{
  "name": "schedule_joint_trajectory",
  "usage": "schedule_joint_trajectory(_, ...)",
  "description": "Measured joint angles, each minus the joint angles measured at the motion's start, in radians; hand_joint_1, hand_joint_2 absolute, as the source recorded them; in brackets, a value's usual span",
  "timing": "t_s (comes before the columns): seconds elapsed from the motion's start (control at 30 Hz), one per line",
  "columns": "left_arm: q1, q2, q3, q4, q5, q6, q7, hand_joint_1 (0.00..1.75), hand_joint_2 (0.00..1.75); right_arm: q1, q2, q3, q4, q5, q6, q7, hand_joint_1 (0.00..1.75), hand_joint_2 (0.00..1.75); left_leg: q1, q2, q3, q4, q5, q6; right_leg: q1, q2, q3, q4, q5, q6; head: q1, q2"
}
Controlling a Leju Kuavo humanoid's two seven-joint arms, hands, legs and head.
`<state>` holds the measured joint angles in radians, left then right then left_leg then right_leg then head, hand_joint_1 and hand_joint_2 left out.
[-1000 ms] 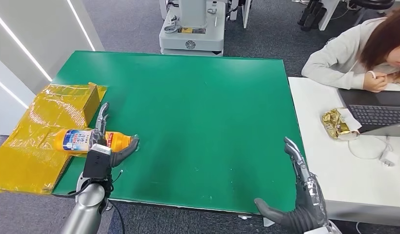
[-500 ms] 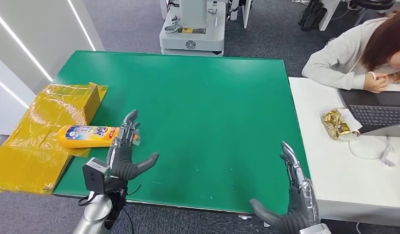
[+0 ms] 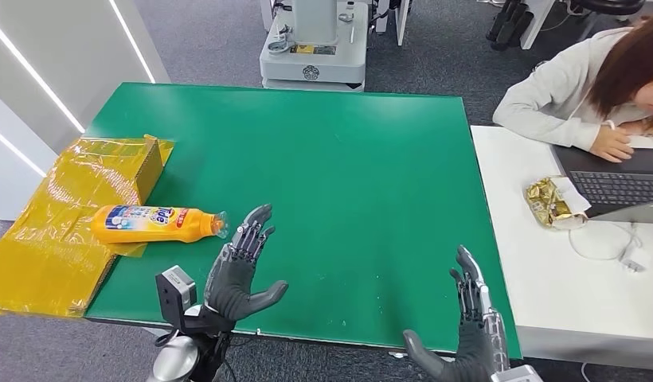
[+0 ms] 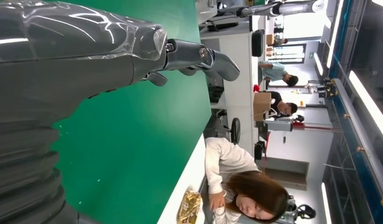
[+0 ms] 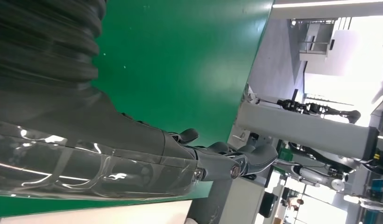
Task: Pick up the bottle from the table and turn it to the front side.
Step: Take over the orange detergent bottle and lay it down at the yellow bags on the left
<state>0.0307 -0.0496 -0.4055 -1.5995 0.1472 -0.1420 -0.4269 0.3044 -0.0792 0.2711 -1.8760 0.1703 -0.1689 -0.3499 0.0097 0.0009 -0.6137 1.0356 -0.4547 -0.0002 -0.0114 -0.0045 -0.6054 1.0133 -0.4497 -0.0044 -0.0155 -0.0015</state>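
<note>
Head view: the bottle (image 3: pixel 156 224) lies on its side at the table's (image 3: pixel 347 159) left edge, label up, apparently done; left hand (image 3: pixel 240 270) and right hand (image 3: pixel 467 330) hover spread, empty. Wrist views: fingers apart above green.

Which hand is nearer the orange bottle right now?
Left. The left hand hovers open just beside the bottle cap; the right hand is far across the green table.

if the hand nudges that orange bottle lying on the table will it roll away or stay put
The orange plastic bottle with the blue label lies on its side on the green table, so its rounded body would probably roll if nudged sideways. Its base end rests on the crinkled yellow wrapping, which may slow it. It looks glossy, possibly slippery.
</note>
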Motion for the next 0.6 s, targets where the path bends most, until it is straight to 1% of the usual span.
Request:
schedule_joint_trajectory(0.13, 0.008, 0.000, 0.000, -0.016, -0.020, 0.009, 0.004, 0.00, 1.75, 0.011, 0.023, 0.000, -0.015, 0.014, 0.002, 0.019, 0.00, 1.75, 0.000, 0.000, 0.000, 0.000, 0.000, 0.000, 0.000, 0.000, 0.000, 0.000, 0.000, 0.000, 0.000, 0.000)
schedule_joint_trajectory(0.33, 0.008, 0.000, 0.001, -0.030, -0.025, 0.033, -0.011, 0.00, 1.75, 0.027, 0.052, -0.006, -0.044, 0.037, 0.007, 0.021, 0.00, 1.75, 0.000, 0.000, 0.000, 0.000, 0.000, 0.000, 0.000, 0.000, 0.000, 0.000, 0.000, 0.000, 0.000, 0.000)
schedule_joint_trajectory(0.6, 0.009, 0.000, 0.002, -0.044, -0.025, 0.039, -0.018, 0.00, 1.75, 0.040, 0.070, -0.017, -0.070, 0.042, 0.014, 0.018, 0.00, 1.75, 0.000, 0.000, 0.000, 0.000, 0.000, 0.000, 0.000, 0.000, 0.000, 0.000, 0.000, 0.000, 0.000, 0.000)
